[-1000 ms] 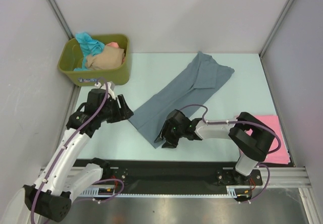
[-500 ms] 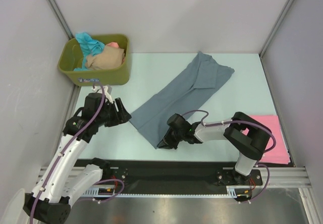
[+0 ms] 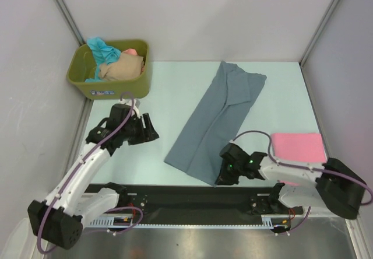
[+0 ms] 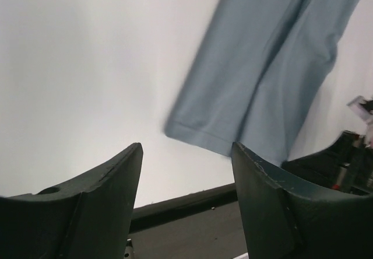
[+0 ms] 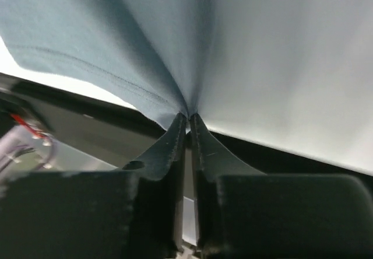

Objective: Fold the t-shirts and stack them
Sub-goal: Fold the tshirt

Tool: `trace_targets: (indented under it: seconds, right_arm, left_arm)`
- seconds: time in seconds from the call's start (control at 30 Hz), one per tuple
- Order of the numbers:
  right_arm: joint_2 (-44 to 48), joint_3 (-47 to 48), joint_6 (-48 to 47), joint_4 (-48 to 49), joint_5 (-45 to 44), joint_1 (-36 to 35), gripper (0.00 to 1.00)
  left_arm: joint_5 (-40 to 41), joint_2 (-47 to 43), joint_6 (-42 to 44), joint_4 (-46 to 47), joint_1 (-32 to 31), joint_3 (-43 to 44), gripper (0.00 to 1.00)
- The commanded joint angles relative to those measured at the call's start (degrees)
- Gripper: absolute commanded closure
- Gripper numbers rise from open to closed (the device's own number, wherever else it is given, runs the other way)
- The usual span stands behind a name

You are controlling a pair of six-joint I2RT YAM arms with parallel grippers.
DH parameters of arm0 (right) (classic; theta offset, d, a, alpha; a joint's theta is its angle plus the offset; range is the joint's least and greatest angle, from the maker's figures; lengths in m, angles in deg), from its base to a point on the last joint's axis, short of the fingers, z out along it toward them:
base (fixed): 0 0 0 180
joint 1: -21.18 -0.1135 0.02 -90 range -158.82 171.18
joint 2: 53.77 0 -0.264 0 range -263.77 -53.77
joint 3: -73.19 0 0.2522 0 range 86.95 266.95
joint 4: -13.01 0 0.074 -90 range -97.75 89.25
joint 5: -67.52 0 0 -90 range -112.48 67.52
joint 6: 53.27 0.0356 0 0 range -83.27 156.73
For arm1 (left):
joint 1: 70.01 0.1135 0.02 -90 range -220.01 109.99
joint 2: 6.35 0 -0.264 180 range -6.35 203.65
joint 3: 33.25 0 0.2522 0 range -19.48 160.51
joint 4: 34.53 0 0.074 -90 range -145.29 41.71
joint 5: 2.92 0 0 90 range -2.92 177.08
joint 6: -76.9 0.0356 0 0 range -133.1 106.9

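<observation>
A slate grey-blue t-shirt [image 3: 218, 119] lies in a long folded strip across the table, running from the far middle toward the near edge. My right gripper [image 3: 222, 176] is shut on its near hem corner; in the right wrist view the cloth [image 5: 145, 43] is pinched at the fingertips [image 5: 187, 118]. My left gripper [image 3: 152, 132] hangs open to the left of the shirt, nothing between its fingers [image 4: 122, 177]; the shirt's hem [image 4: 256, 90] lies ahead of it. A folded pink t-shirt [image 3: 297, 147] lies at the right. Teal, beige and salmon shirts fill the tub.
An olive-green plastic tub [image 3: 111, 84] stands at the far left corner against the wall. White walls close in the left, back and right sides. The black rail [image 3: 192, 200] with the arm bases runs along the near edge.
My right gripper has shut on the grey-blue shirt's near corner and pulled it to the right and nearer, straightening the strip. The left gripper shifted slightly toward the shirt. The pink shirt is now partly uncovered.
</observation>
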Motion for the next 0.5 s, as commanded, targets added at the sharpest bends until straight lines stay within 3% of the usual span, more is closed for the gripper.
trace_targets:
  seconds: [0.0,0.03,0.17,0.23,0.27,0.33,0.37,0.47]
  right_arm:
    - [7.8,-3.3,-7.1,-13.7,-0.5,0.8,0.84]
    - [9.3,-3.3,-7.2,-15.0,-0.2,1.2,0.70]
    - [17.5,-0.5,-10.0,-21.5,0.9,8.1,0.44]
    - [19.0,1.6,-12.8,-22.0,1.9,13.7,0.37]
    - [19.1,2.8,-14.5,-21.9,2.4,21.0,0.37]
    - [16.7,6.6,-19.6,-19.3,5.4,28.6,0.33]
    - [14.7,8.0,-21.7,-18.1,7.8,36.7,0.32]
    - [4.8,15.4,-27.6,-12.7,9.7,46.0,0.32]
  left_arm:
    - [-3.9,4.4,1.5,5.1,-2.7,-1.9,0.31]
    - [-4.1,7.4,1.7,6.3,-3.6,-1.9,0.32]
    - [-0.4,14.6,1.9,7.0,-9.6,-1.0,0.31]
    - [-0.2,17.2,2.3,8.0,-10.1,-1.0,0.31]
    - [-0.4,19.5,2.6,8.5,-10.4,-1.1,0.31]
    - [1.7,21.6,3.2,8.5,-10.5,-0.6,0.31]
    - [3.7,23.8,3.9,8.2,-10.5,-0.2,0.31]
    - [7.1,28.1,5.3,7.0,-10.5,2.0,0.30]
